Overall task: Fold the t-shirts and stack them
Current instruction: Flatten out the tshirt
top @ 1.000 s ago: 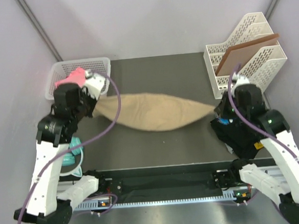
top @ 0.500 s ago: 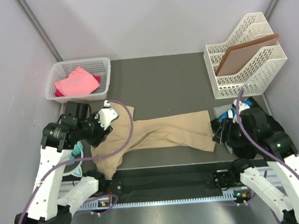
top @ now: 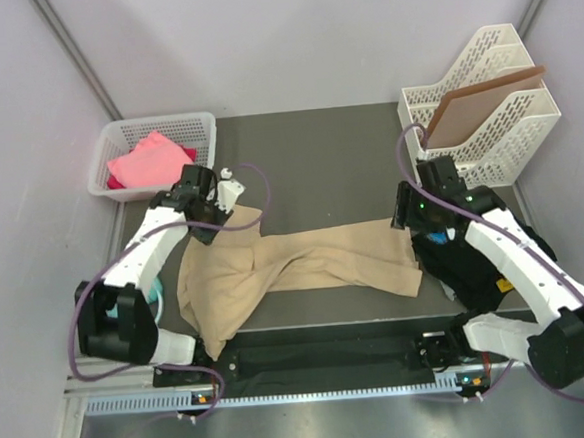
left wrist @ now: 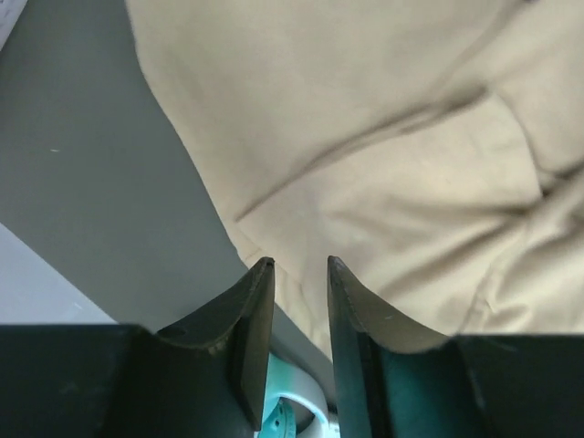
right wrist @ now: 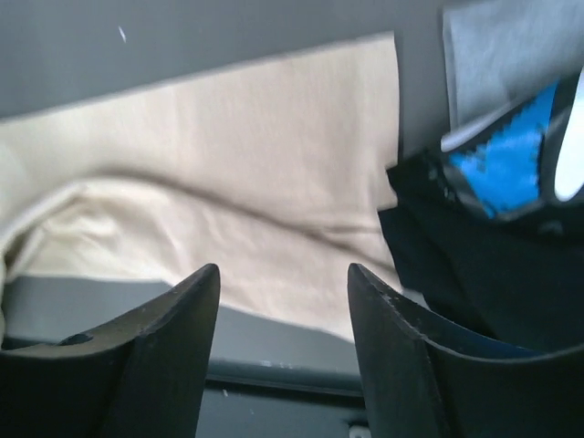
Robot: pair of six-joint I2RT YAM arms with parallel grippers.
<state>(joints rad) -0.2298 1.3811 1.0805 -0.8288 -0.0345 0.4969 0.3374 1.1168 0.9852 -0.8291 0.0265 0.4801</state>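
Observation:
The tan t-shirt lies loosely spread and creased across the table's near middle, also filling the left wrist view and right wrist view. My left gripper hovers over its far left corner, open with a narrow gap and nothing between the fingers. My right gripper hangs over the shirt's right end, open wide and empty. A pink t-shirt sits in the basket. Black and blue t-shirts lie piled at the right, beside the tan one.
A white basket stands at the far left. A white file rack with a brown board stands at the far right. A teal round object sits at the shirt's left edge, seen below the left fingers.
Both grippers opened and let go of the tan t-shirt, which dropped from a stretched hang onto the table. Both arms then swung back toward the shirt's far corners.

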